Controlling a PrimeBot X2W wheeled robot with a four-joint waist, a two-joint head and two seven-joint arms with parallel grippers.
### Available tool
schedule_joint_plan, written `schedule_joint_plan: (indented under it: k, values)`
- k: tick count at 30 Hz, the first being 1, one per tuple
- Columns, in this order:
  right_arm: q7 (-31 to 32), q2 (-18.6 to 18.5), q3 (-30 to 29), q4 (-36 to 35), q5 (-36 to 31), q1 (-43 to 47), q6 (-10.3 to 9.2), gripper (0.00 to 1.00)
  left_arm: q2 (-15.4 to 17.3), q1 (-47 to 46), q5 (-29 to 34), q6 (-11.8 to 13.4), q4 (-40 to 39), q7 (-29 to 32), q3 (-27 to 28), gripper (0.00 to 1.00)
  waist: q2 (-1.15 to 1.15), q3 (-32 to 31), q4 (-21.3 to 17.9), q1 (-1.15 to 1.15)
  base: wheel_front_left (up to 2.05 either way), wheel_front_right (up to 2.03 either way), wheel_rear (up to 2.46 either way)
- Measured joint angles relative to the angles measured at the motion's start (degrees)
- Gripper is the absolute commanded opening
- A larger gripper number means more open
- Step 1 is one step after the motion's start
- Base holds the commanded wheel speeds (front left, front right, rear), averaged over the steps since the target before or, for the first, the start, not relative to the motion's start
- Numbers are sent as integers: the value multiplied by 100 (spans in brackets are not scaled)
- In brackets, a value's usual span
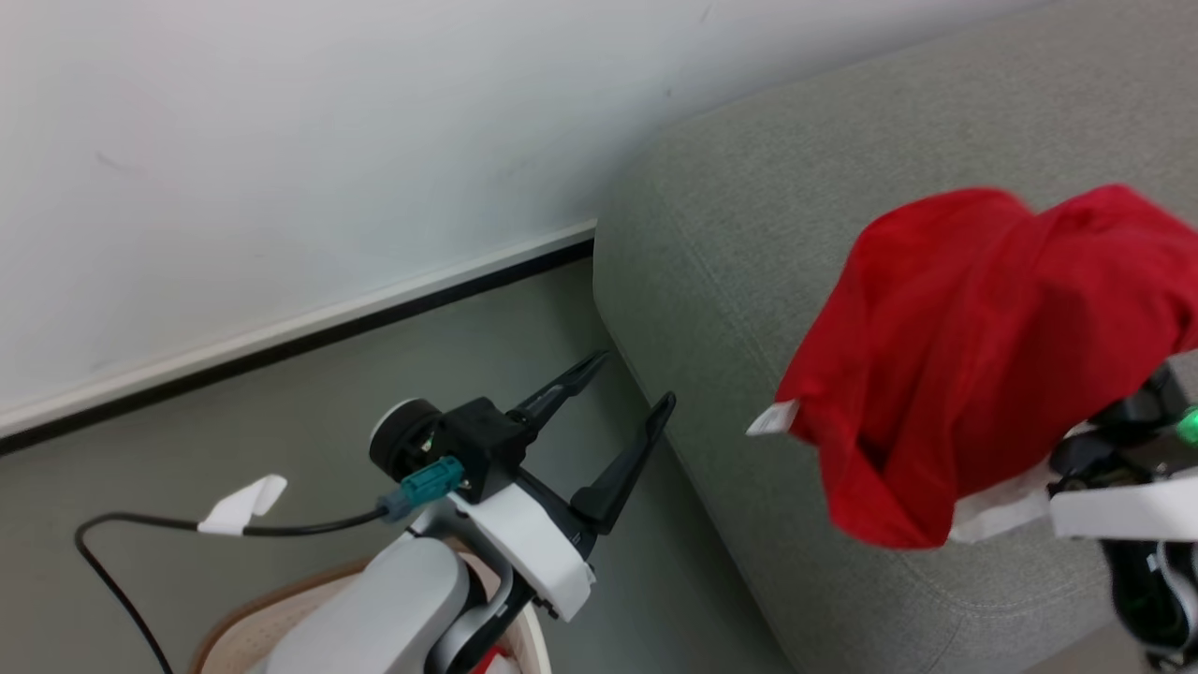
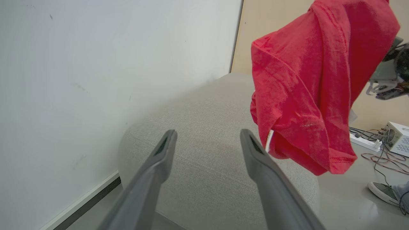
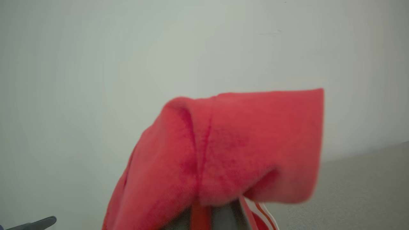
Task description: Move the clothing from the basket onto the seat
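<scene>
A bright red piece of clothing [image 1: 973,365] with a white tag hangs in the air over the light grey seat [image 1: 749,243]. It drapes over my right gripper and hides the fingers; the wrist body sits at the right edge of the head view. In the right wrist view the red clothing [image 3: 230,153] covers the fingers. My left gripper [image 1: 622,407] stands open and empty over the floor beside the seat's end. In the left wrist view its fingers [image 2: 159,159] point at the seat [image 2: 204,150], with the clothing [image 2: 313,86] hanging to the right. The basket [image 1: 281,608] shows its rim at the bottom, under my left arm.
A white wall [image 1: 281,140] with a dark baseboard runs behind the seat's end. A black cable with a white tag [image 1: 243,505] trails from my left wrist. In the left wrist view, a power strip [image 2: 364,140], a white box and loose wires lie on the floor, and a shoe [image 2: 383,191] shows.
</scene>
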Motion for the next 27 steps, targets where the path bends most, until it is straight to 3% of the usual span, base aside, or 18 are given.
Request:
schedule_joint_plan:
  k: [10, 20, 27]
  values:
    - [-1, -333, -501, 748, 145, -1149, 0, 0, 164, -468, 152, -101, -201, 209, -23, 100, 0, 767, 274, 0, 0, 0, 0]
    - [0, -781, -879, 1972, 232, -2542, 0, 0, 497, -899, 285, -102, -587, 405, 114, 100, 0, 1859, 692, 1, 0, 0, 0]
    - [0, -1009, -979, 2932, 192, -2973, 0, 0, 584, -1037, 287, -88, -720, 397, 193, 100, 0, 2401, 1023, 1, 0, 0, 0]
